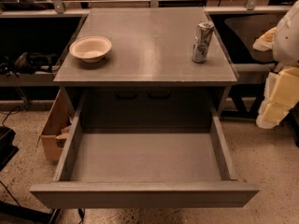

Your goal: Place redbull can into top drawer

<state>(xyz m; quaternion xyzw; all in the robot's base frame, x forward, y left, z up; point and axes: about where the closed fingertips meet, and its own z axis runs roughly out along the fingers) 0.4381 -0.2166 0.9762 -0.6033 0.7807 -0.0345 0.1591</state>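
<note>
Camera view: redbull can, upright on counter, left of the jaws, awaiting pickup. Open top drawer, below-left of them, stands ready to receive it. Unladen gripper waits at right, fully open.

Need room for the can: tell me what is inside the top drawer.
Only the bare grey bottom of the top drawer shows; its front panel hides a strip behind it. The redbull can stands on the cabinet top, the gripper hangs off to the right.
</note>
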